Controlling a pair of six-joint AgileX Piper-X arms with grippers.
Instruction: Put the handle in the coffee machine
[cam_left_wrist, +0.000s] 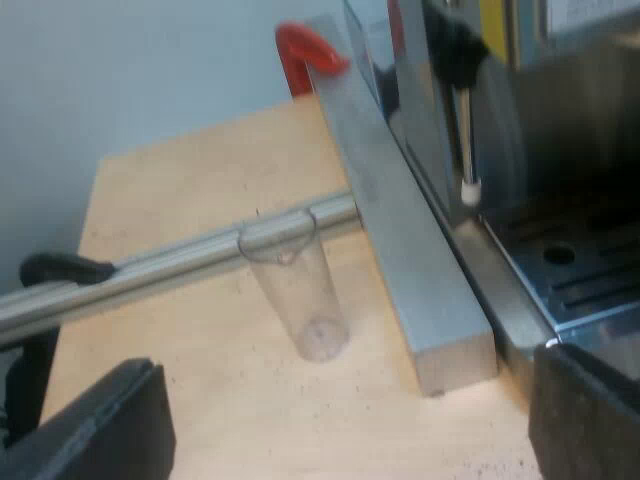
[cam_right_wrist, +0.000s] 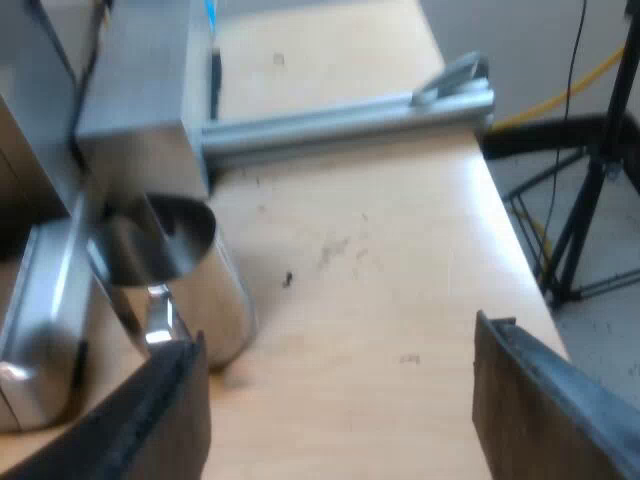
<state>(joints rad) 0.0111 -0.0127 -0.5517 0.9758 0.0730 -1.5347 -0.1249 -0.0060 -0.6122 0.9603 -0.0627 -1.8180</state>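
- The left gripper (cam_left_wrist: 345, 378) hangs low over the wooden tabletop (cam_left_wrist: 170, 200). Its two black fingers are spread wide, with nothing between them.
- A clear glass (cam_left_wrist: 298, 292) stands upright on the tabletop just beyond those fingers, apart from everything else. No marks can be read on its wall.
- Just behind the glass, a metal rail (cam_left_wrist: 170, 265) runs across the tabletop and meets a square metal bar (cam_left_wrist: 410, 250).
- The coffee machine (cam_left_wrist: 560, 130) stands close against the far side of that bar. Its steam wand (cam_left_wrist: 466, 140) hangs straight down, its white tip above the slotted drip tray (cam_left_wrist: 590, 280).
- A yellow patch (cam_left_wrist: 495, 20) shows high on the machine's front, and any writing there is too blurred to read.
- A red clamp (cam_left_wrist: 305, 50) sits at the far end of the bar. A black clamp (cam_left_wrist: 60, 268) is at the rail, by the tabletop's edge.
- The right gripper (cam_right_wrist: 338, 345) is over bare wood. Its fingers are released and well apart, grasping nothing.
- A shiny metal jug (cam_right_wrist: 195, 275) stands upright on the tabletop near one of those fingers, beside the blunt end of the bar.
- Past the tabletop's edge, black tripod legs (cam_right_wrist: 580, 220) stand on the floor, with a yellow cable (cam_right_wrist: 560, 95) near them.
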